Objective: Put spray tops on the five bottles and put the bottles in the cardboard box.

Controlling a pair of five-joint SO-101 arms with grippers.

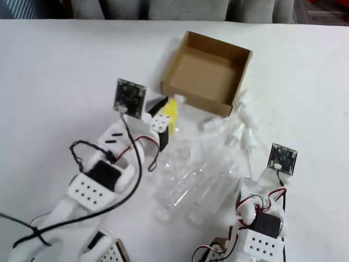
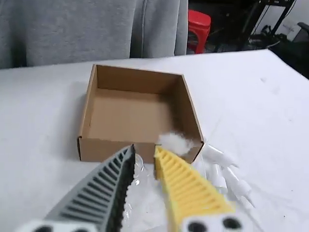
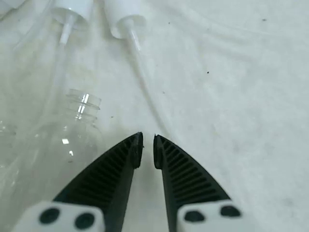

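Observation:
The cardboard box (image 1: 240,82) stands open and bare at the back centre. Several clear bottles (image 1: 191,180) lie uncapped in a heap in front of it. White spray tops (image 1: 245,128) are scattered to their right. My left gripper (image 1: 166,106) hovers just before the box's near wall (image 2: 111,147), its grey and yellow fingers close together with nothing held (image 2: 144,153). Over the cloth beside a bottle's threaded neck (image 3: 83,104) sits my right gripper (image 3: 147,141), slightly open and holding nothing. Two spray tops (image 3: 123,19) with long dip tubes lie beyond it.
A white cloth (image 1: 54,71) covers the table, with wide free room at the left and back right. The right arm's body (image 1: 262,224) rests at the front right edge. More spray tops (image 2: 227,169) lie beside the box's corner.

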